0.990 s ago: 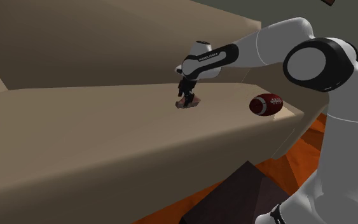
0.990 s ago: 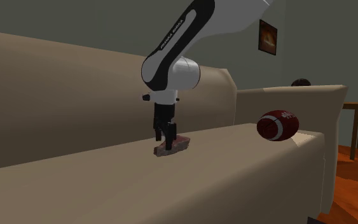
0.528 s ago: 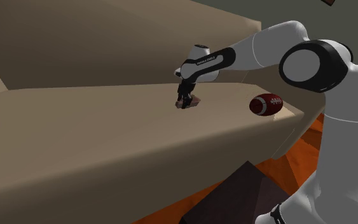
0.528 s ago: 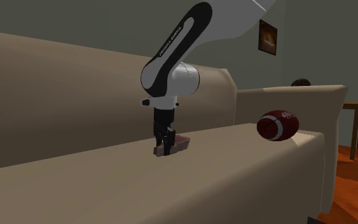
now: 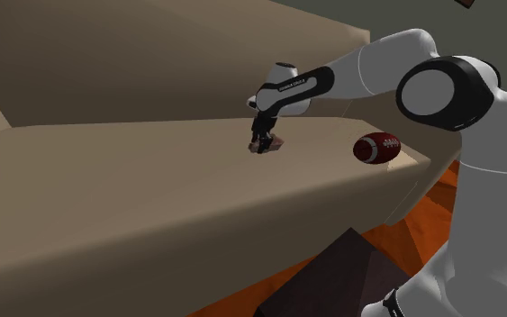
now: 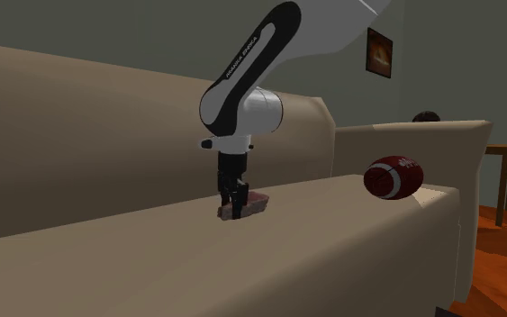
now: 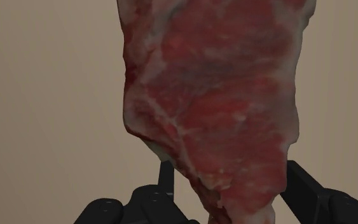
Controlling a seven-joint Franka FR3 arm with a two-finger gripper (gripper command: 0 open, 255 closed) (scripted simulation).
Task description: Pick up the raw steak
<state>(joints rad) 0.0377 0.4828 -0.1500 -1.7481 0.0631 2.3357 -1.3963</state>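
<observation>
The raw steak (image 7: 215,95) is a red slab with pale fat edges, lying on the beige sofa seat (image 5: 152,189). In the shoulder view the steak (image 5: 273,142) sits mid-seat under the arm's hand. My black gripper (image 7: 231,181) comes down onto it from above and is shut on the steak, with one finger (image 7: 166,177) on each side of its narrow end. From the second exterior view the gripper (image 6: 233,209) stands upright at the near end of the steak (image 6: 255,203), which still rests on the cushion.
A dark red football (image 5: 377,148) lies on the seat close to the sofa's arm, toward the shoulder view's right. The sofa back (image 6: 80,135) rises behind the steak. A dark box (image 5: 332,279) stands on the orange floor by the stand. A small side table (image 6: 505,176) is beyond the sofa.
The fingers went from standing apart around the steak to shut on it. The hand settled slightly lower and has held still since. The steak has not lifted.
</observation>
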